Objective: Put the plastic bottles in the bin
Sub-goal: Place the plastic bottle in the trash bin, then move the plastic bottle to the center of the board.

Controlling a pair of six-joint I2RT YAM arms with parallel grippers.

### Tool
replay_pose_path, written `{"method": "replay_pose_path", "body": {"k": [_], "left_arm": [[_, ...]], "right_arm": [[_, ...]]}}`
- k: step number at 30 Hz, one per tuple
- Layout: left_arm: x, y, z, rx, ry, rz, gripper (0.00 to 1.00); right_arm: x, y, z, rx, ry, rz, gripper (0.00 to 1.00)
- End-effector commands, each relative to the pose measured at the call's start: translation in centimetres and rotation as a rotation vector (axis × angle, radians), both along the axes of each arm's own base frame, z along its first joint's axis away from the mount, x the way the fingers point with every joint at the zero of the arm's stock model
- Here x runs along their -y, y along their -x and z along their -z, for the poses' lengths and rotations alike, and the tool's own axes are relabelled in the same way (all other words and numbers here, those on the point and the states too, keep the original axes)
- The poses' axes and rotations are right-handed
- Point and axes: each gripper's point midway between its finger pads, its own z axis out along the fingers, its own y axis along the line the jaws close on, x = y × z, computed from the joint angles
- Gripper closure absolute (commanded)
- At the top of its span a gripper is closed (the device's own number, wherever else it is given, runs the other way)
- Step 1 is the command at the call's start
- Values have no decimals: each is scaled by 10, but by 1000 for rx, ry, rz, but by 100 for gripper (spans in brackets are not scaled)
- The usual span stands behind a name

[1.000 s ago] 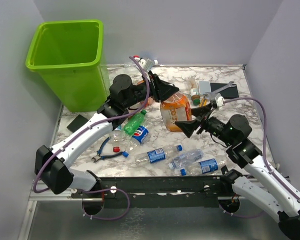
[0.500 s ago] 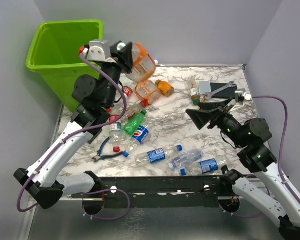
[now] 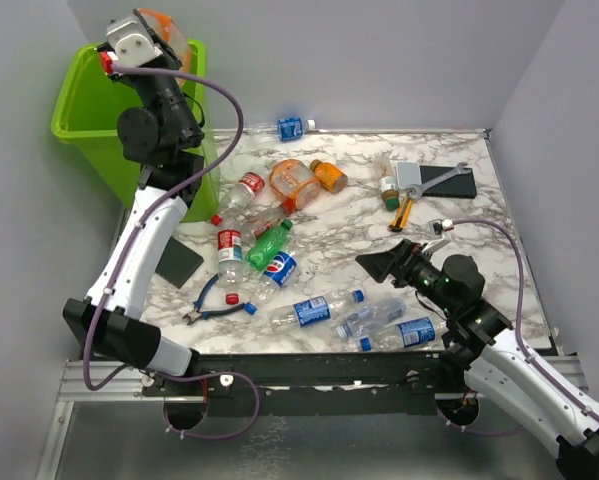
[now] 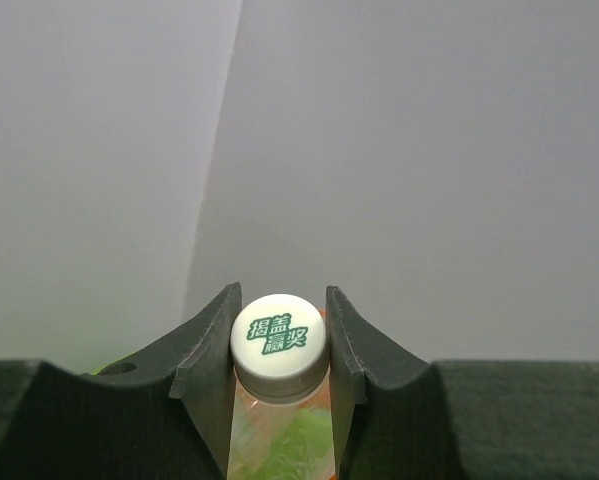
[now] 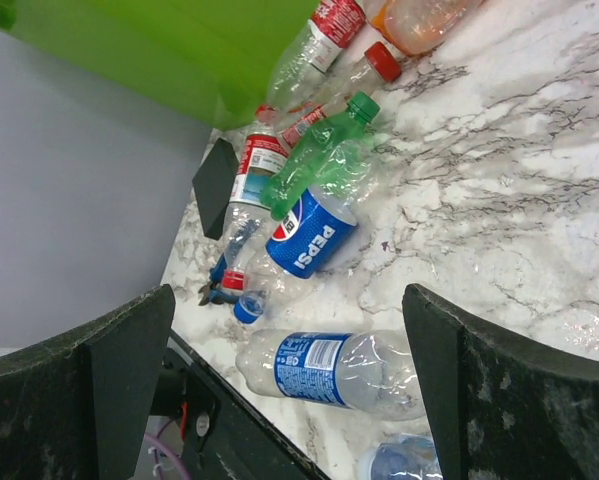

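Legibly: reads 揭盖赢奖 in green on the white cap (image 4: 279,338) of the orange bottle (image 4: 279,430), clamped at the neck in the left gripper (image 4: 281,305), high over the bin (image 3: 79,110). Reads "pepsi" on a blue-labelled bottle (image 5: 309,238) lying on the marble table (image 3: 479,230) near pliers (image 3: 207,305). Shows right gripper (image 3: 374,258) jaws wide apart, holding nothing.

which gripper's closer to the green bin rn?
Left. The left gripper is raised above the bin, shut on an orange bottle. The right gripper hangs open, low over the table's near right, well away from it.
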Motion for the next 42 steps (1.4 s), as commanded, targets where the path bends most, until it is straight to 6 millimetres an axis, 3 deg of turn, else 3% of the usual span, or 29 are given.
{"method": "replay_pose_path", "body": {"k": [1, 5, 11, 12, 16, 17, 22, 24, 26, 29, 31, 33, 36, 38, 40, 42], "left_arm": [[-42, -29, 20, 15, 118, -112, 100], [-59, -57, 43, -1, 177, -164, 100], [-59, -91, 83, -92, 224, -190, 100], [-59, -95, 88, -110, 230, -194, 93], [-58, -99, 88, -147, 228, -200, 44], [-59, -98, 86, -148, 228, -201, 36], [-52, -87, 64, -140, 216, -195, 6], [-40, -80, 55, -140, 201, -180, 1], [-20, -70, 43, -141, 183, -157, 1], [29, -53, 29, -165, 122, -79, 1], [74, -40, 28, -198, 58, 11, 1], [130, -25, 39, -263, -37, 119, 1], [207, 4, 82, -403, -192, 250, 1], [241, 22, 120, -494, -272, 319, 1], [262, 37, 162, -592, -339, 386, 1], [269, 48, 202, -675, -349, 454, 1]], "right_arm": [[1, 1, -13, 23, -15, 8, 0], [1, 3, -10, 20, 1, -5, 0], [4, 1, -1, 14, 43, 7, 0], [4, 0, 0, 19, 53, 8, 0], [5, -3, -1, 37, 78, 11, 0], [6, -3, 0, 39, 84, 10, 0], [7, -5, 1, 44, 124, 10, 0], [9, -6, -2, 51, 142, 16, 0], [12, -9, -4, 53, 157, 37, 0], [24, -17, -6, 34, 170, 122, 0], [32, -20, -7, 26, 171, 173, 0], [37, -21, -10, 34, 177, 198, 0], [44, -23, -6, 16, 238, 219, 0], [53, -25, 4, -31, 300, 254, 0], [60, -28, 10, -77, 360, 285, 0], [67, -30, 19, -120, 408, 316, 0]]}}
